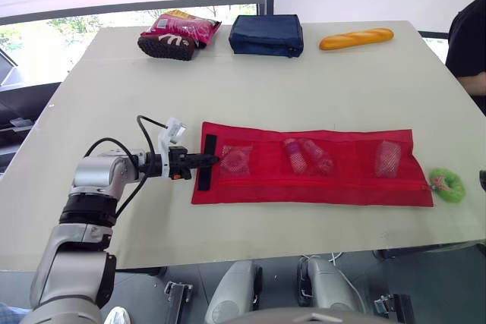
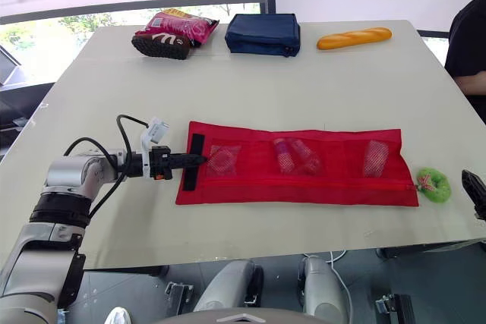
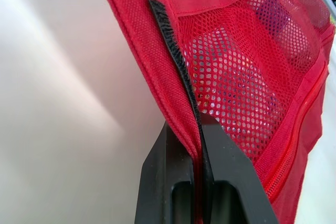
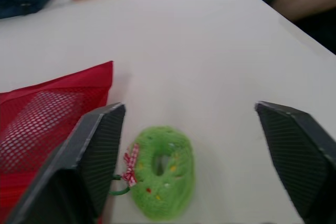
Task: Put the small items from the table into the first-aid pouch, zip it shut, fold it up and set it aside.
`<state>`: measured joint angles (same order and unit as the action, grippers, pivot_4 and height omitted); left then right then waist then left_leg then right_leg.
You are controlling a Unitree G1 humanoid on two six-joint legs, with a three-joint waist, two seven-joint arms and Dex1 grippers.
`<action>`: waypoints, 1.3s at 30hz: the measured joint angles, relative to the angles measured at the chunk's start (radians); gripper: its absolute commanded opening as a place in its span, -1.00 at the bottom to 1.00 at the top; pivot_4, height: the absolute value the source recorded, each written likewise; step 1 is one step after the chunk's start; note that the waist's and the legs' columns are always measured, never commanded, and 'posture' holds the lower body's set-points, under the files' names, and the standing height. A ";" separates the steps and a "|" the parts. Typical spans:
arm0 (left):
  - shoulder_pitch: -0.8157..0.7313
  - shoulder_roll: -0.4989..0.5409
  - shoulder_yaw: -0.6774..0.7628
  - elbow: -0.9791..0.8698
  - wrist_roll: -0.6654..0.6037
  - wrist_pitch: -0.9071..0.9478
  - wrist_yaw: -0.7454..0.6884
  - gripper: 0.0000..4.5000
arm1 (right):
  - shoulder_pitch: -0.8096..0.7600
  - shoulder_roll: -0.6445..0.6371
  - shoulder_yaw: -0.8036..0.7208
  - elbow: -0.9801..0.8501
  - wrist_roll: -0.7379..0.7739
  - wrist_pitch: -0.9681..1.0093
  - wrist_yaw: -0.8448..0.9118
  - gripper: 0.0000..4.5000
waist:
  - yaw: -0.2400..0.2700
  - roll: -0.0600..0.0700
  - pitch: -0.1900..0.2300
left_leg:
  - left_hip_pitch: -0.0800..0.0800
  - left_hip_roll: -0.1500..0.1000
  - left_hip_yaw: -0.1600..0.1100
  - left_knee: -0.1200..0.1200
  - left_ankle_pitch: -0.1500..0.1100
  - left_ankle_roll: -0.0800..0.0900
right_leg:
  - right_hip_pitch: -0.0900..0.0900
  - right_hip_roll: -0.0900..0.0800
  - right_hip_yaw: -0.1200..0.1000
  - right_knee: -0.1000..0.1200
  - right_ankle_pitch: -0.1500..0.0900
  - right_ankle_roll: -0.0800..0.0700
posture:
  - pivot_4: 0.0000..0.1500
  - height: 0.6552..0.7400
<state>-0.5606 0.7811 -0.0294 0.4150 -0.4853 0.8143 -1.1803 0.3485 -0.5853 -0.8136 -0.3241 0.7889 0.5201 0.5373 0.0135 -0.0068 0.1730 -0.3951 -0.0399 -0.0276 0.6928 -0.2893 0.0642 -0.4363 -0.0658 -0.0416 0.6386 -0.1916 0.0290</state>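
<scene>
**Left gripper** (image 3: 198, 129) — fingers pressed together, pinching the left short end of the first-aid pouch (image 1: 304, 180). The grip lands on the black hook-and-loop strip (image 1: 208, 161). In the left wrist view the red fabric edge and the strip rise from between the two fingers, and that end is lifted a little off the table (image 1: 342, 81).

**Right gripper** (image 4: 189, 107) — fingers spread wide and holding nothing. It hovers over the table just past the pouch's right end, above a green doughnut-shaped charm (image 4: 160, 169) with a small red-and-white bow. The charm lies just beside the pouch's near right corner; whether it is tied to the zip pull cannot be told.

**First-aid pouch** — red, lying flat and fully unfolded across the near half of the table, long side facing the robot.
- Three mesh pockets.
- Left pocket holds a pale item that cannot be identified.
- Middle pocket holds two small bottles (image 1: 307, 155).
- Right pocket holds a whitish item (image 1: 387, 158).
- A zip line runs along the near edge.

**Far edge of table** — well apart from the pouch:
- a pink snack packet (image 1: 178, 33)
- a navy zipped bag (image 1: 266, 35)
- a baguette (image 1: 356, 38)

A person's dark sleeve (image 1: 468, 36) shows at the right.

**Step in hand** — the items look loaded and the zip looks drawn along, so folding appears to be starting. The next move likely calls for letting go of the pinched end and bringing the right gripper to the pouch's near right corner by the charm, without dragging the whole pouch along.
</scene>
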 measured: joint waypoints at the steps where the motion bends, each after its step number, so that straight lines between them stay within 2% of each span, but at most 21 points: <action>1: -0.013 0.010 0.000 0.018 0.014 -0.011 -0.005 -1.00 | 0.010 0.000 0.020 -0.034 0.001 0.000 0.016 0.97 | 0.000 0.000 0.000 | 0.000 0.001 0.000 0.000 0.000 0.000 | 0.000 0.001 0.000 0.000 0.000 0.000 | 1.00 0.99; 7: -0.030 0.021 0.000 0.060 0.041 -0.036 -0.026 -1.00 | 0.054 0.024 0.116 -0.139 0.023 0.022 0.047 0.97 | 0.001 0.000 0.000 | 0.000 0.001 0.000 0.000 0.000 0.000 | 0.000 0.001 0.000 -0.001 0.001 -0.001 | 1.00 0.99; 11: -0.028 0.038 0.015 0.074 0.062 -0.049 -0.013 -0.42 | 0.081 0.049 0.158 -0.190 0.042 0.025 0.045 1.00 | 0.001 0.000 0.000 | 0.000 0.001 0.000 0.000 0.000 0.000 | 0.000 0.000 0.000 -0.001 0.002 -0.003 | 1.00 0.99; 15: -0.028 0.063 0.035 0.084 0.073 -0.074 -0.013 0.37 | 0.105 0.058 0.186 -0.222 0.061 0.047 0.030 1.00 | 0.002 0.000 0.000 | 0.000 0.001 0.000 0.000 0.000 0.000 | 0.000 0.000 0.000 -0.001 0.002 -0.003 | 1.00 0.99; 17: -0.021 0.075 0.037 0.080 0.097 -0.136 -0.025 0.85 | 0.122 0.068 0.196 -0.231 0.074 0.062 0.015 1.00 | 0.002 -0.001 0.000 | 0.000 0.001 0.000 0.000 0.000 0.000 | -0.001 -0.001 0.000 -0.002 0.002 -0.003 | 1.00 0.99; 18: -0.019 0.080 0.037 0.078 0.101 -0.146 -0.026 0.97 | 0.127 0.071 0.198 -0.233 0.075 0.064 0.014 1.00 | 0.003 -0.001 0.000 | 0.000 0.001 0.000 -0.001 0.000 0.000 | -0.001 -0.001 0.000 -0.002 0.002 -0.003 | 1.00 0.99; 21: 0.008 0.130 0.067 0.032 0.123 -0.279 -0.070 0.97 | 0.197 0.096 0.221 -0.242 0.072 0.086 -0.004 1.00 | 0.005 -0.001 0.000 | -0.002 0.000 0.001 -0.004 0.000 -0.001 | -0.003 -0.003 0.001 -0.002 0.002 -0.004 | 1.00 0.99; 25: 0.019 0.139 0.113 -0.102 0.062 -0.305 -0.146 0.97 | 0.222 0.123 0.262 -0.241 0.037 0.088 -0.028 1.00 | 0.006 -0.001 0.000 | -0.004 0.000 0.001 -0.004 0.000 -0.001 | -0.004 -0.004 0.000 -0.004 0.000 -0.007 | 1.00 0.99; 31: 0.024 0.130 0.137 -0.441 -0.114 -0.198 -0.203 0.97 | 0.122 0.194 0.290 -0.163 0.017 0.087 -0.124 1.00 | 0.001 -0.001 0.000 | -0.003 0.000 0.003 -0.005 0.001 -0.001 | -0.004 -0.004 0.000 -0.005 0.000 -0.007 | 1.00 0.99; 39: -0.010 0.112 0.112 -0.654 -0.266 -0.076 -0.198 0.97 | 0.018 0.241 0.288 -0.088 0.101 0.093 -0.143 1.00 | 0.000 -0.001 0.000 | 0.001 0.001 0.003 -0.005 0.002 -0.003 | -0.002 0.002 0.002 -0.002 0.002 -0.004 | 1.00 0.99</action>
<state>-0.5704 0.8936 0.0825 -0.2390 -0.7514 0.7387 -1.3785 0.3661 -0.3446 -0.5254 -0.4117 0.8895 0.6127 0.3944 0.0130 -0.0081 0.1731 -0.3944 -0.0390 -0.0246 0.6882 -0.2872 0.0612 -0.4383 -0.0637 -0.0394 0.6362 -0.1897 0.0250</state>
